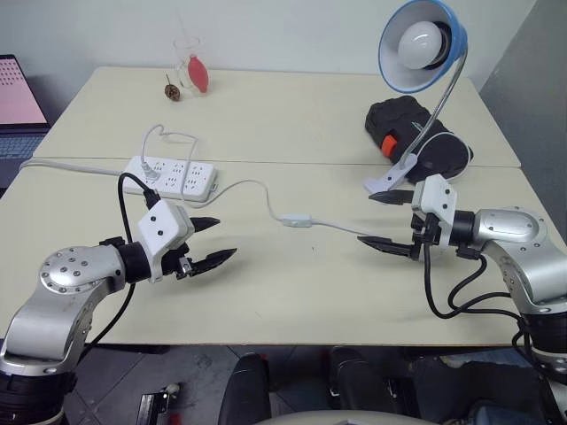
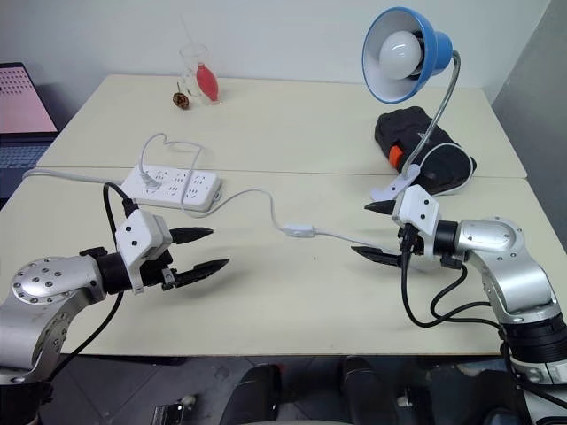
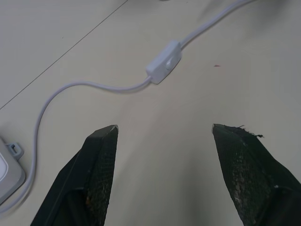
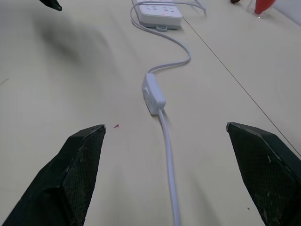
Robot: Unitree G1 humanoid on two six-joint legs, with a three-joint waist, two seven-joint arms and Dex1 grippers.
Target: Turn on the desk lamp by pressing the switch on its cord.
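Observation:
The desk lamp (image 1: 416,44) stands at the table's right rear, its blue shade and unlit white bulb facing me, its white clip base (image 1: 390,180) on the tabletop. Its thin white cord (image 1: 257,188) runs across the middle of the table and carries the small white switch (image 1: 298,220), lying flat. My left gripper (image 1: 214,241) hovers open to the left of the switch, well short of it, fingers pointing at it. On the switch's other side my right gripper (image 1: 383,218) is wide open, with the cord passing between its fingers (image 4: 263,160). Nothing is held.
A white power strip (image 1: 173,176) lies at the left, behind my left gripper. A black bag (image 1: 416,133) sits behind the lamp's clip. A glass with a red thing (image 1: 190,66) stands at the far edge. A laptop (image 1: 16,97) is at the far left.

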